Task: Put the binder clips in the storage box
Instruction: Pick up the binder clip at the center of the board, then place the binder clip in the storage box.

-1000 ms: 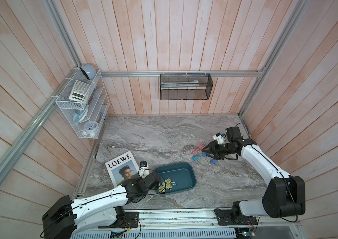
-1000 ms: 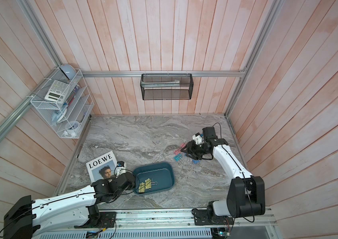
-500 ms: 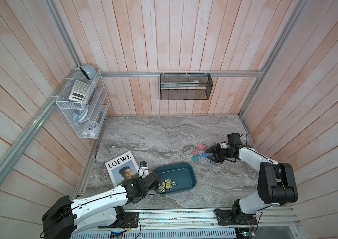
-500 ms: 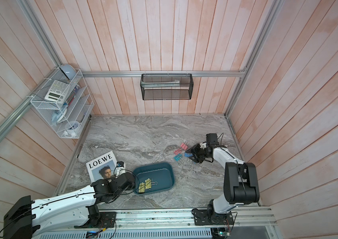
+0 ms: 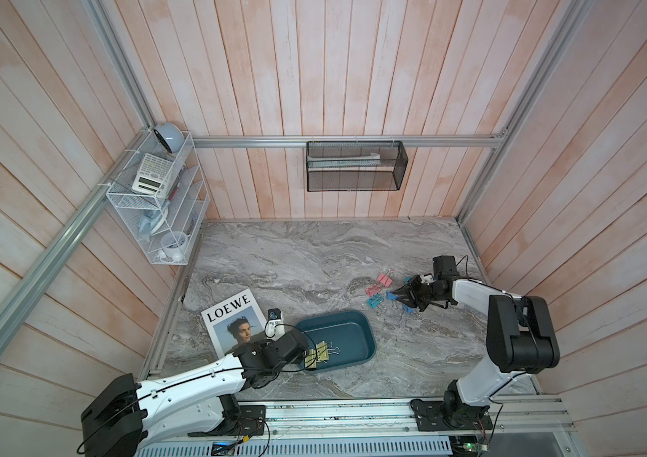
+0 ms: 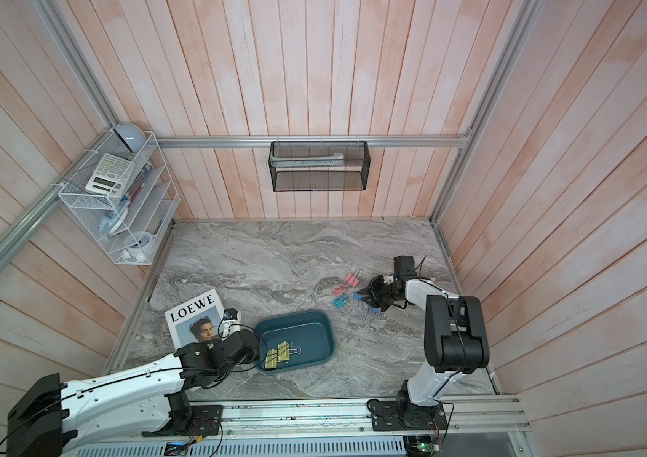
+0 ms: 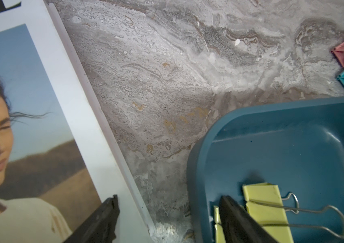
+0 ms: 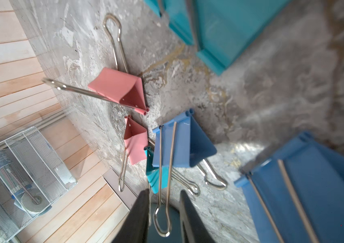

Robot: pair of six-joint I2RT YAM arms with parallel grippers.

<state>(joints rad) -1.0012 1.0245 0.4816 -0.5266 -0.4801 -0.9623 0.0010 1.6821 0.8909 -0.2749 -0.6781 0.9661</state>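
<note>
Though seemingly loose, clip (image 8: 175,145) sits inside right gripper (image 8: 164,192).

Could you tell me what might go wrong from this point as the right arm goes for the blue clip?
1. The right gripper flanks only the thin wire handle of the blue clip; the body could swing or slip.
2. That clip overlaps a teal clip, so lifting may drag it.
3. The open left gripper hangs over the storage box rim and could block the drop.

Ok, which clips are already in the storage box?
The two yellow clips, lying inside the storage box; the pink, teal and blue ones are on the table.
</note>
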